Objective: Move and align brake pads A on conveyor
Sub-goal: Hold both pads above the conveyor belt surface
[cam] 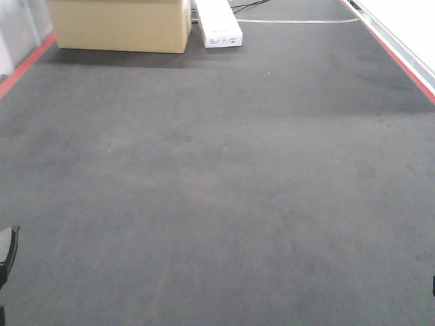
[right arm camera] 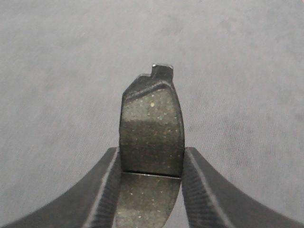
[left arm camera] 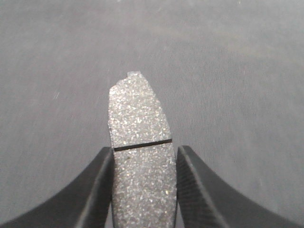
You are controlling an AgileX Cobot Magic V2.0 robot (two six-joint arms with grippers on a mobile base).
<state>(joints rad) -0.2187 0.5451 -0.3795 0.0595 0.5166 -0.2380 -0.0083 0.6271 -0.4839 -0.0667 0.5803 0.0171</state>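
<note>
In the left wrist view a grey speckled brake pad (left arm camera: 138, 111) with a thin groove across its middle sticks out from between the black fingers of my left gripper (left arm camera: 145, 151), which is shut on it. In the right wrist view a darker brake pad (right arm camera: 151, 118) with a small tab at its far end is held the same way by my right gripper (right arm camera: 150, 153). Both pads hang above the dark grey felt-like conveyor (cam: 217, 176). In the front view no pad shows, only a dark bit of the left arm (cam: 6, 252) at the lower left edge.
A cardboard box (cam: 122, 24) stands at the far left of the belt, with a white oblong box (cam: 219, 24) beside it and a white cable (cam: 299, 21) running right. Red edge strips (cam: 397, 56) border the belt on both sides.
</note>
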